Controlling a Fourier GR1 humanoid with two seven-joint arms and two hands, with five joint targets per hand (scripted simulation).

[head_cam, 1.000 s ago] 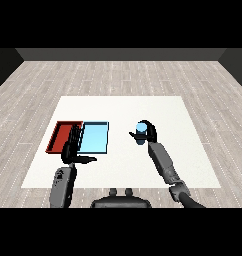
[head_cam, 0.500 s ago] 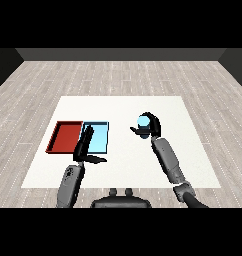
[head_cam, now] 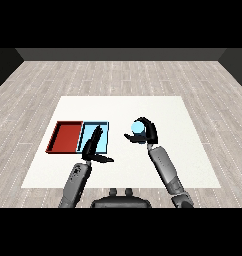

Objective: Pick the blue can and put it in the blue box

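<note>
Right hand (head_cam: 145,131) has shifted toward the table's (head_cam: 193,150) middle since a second ago, fingers curled round the blue can (head_cam: 138,128) — can lifted, not yet at the blue tray (head_cam: 104,135), near its right edge. Left hand (head_cam: 93,147) has moved in, now over the tray's near edge, fingers straight, empty — may block the drop.

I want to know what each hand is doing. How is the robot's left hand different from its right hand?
The right hand is curled round the blue can; the left hand holds nothing. The left hand's fingers are straight, stretched over the light blue tray; the right hand's fingers are bent. The right hand is out past both trays, to their right. Both hands are black, on grey forearms.
</note>
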